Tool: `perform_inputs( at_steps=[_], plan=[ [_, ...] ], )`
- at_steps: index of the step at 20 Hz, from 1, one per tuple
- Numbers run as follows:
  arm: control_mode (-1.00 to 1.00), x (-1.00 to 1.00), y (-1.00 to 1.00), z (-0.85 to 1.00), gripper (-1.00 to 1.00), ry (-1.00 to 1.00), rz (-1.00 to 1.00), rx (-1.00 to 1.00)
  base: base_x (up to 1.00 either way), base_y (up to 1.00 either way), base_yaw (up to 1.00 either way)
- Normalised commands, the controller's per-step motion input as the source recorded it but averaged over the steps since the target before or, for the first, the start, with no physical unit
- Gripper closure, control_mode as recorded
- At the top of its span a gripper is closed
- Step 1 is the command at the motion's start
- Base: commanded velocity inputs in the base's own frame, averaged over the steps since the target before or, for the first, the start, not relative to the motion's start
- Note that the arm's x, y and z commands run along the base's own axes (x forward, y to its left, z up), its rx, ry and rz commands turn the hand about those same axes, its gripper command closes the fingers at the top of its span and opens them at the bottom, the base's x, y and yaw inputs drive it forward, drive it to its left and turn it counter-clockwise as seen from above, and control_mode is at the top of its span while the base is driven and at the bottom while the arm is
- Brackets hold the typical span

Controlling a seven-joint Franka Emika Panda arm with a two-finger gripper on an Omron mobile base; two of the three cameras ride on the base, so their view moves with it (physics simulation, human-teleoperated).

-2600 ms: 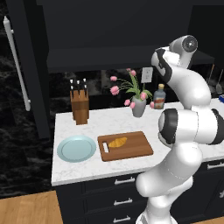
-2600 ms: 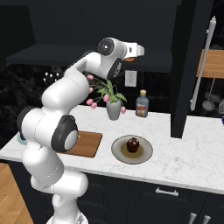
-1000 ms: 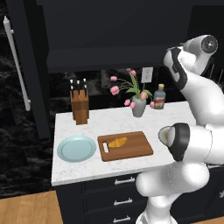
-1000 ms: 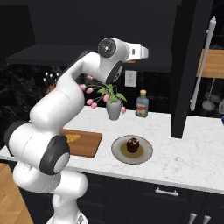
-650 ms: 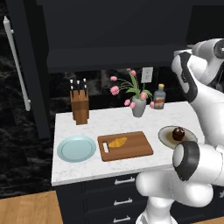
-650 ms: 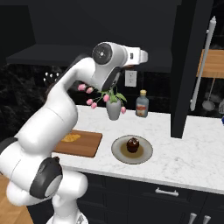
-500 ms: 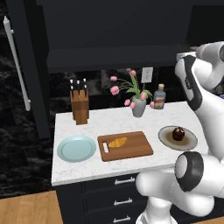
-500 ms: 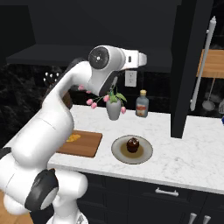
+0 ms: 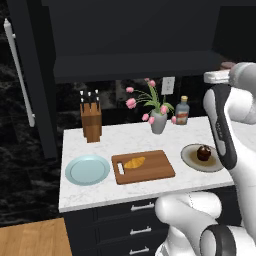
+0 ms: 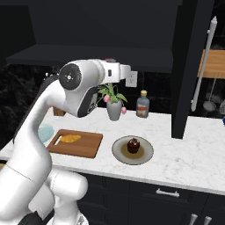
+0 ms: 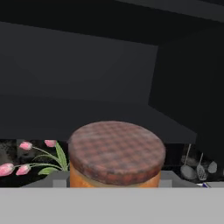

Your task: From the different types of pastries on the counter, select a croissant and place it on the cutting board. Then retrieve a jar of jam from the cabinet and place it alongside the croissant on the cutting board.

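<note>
Arm raised high, gripper closed on the jar of jam.
The white arm climbs from the base, bends at a dark elbow joint, and carries its wrist level at cabinet-shelf height. The gripper (image 10: pixel 127 73) extends horizontally from the large round wrist joint. In the hand view the jaws clamp the jar of jam (image 11: pixel 116 155) at its sides, lid facing the camera.

The arm (image 9: pixel 225 130) is drawing back from the cabinet, so its bulk is no longer covering the plate with the dark round pastry (image 9: pixel 203 152). The hand is travelling backward up near the cabinet ledge (image 10: pixel 88 56), carrying the jam jar (image 11: pixel 116 155) between the jaws.
</note>
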Motion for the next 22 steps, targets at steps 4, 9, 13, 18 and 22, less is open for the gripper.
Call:
perform_inputs(
  at_steps=[4,9,13,18,22],
  plan=[
    [-1.00,-0.91,0.59,-0.01,1.00,-0.07,0.00,0.00,0.00,0.00,0.00],
    [-1.00,-1.00,0.67,-0.17,1.00,-0.02,0.00,0.00,0.00,0.00,0.00],
    [-1.00,-0.99,0.69,-0.28,1.00,0.00,0.00,0.00,0.00,0.00,0.00],
    [-1.00,-0.80,0.57,-0.31,1.00,0.00,0.00,0.02,0.00,0.00,0.00],
    [-1.00,-0.24,0.03,-0.46,1.00,0.03,0.06,0.10,0.00,0.00,0.00]
  ],
)
